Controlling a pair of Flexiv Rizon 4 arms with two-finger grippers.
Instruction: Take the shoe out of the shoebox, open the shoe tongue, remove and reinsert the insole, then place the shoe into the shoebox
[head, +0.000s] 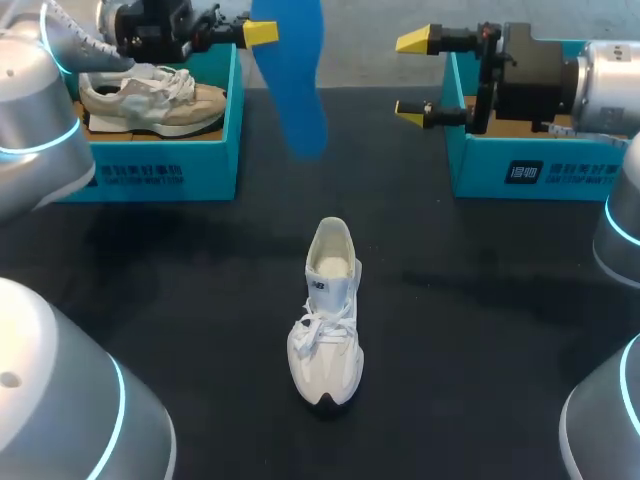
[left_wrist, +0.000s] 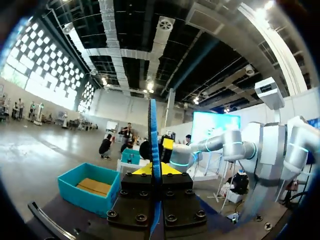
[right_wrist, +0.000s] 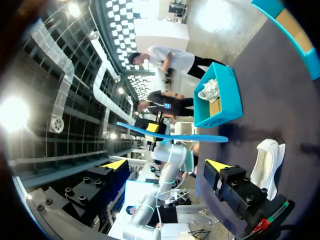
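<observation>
Jaws of left gripper (head: 262, 32) clamped on the insole (head: 292, 75), held aloft; right gripper (head: 412, 76) spread wide, empty; shoe (head: 325, 320) upright on the table (head: 480, 320); best to steady the heel, then feed the insole in toe-first.

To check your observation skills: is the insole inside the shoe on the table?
No, the left gripper holds the insole in the air, apart from the shoe.

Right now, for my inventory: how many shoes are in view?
2: white shoe mid-table; beige shoe inside the left shoebox. Part of the right shoebox is hidden.
</observation>
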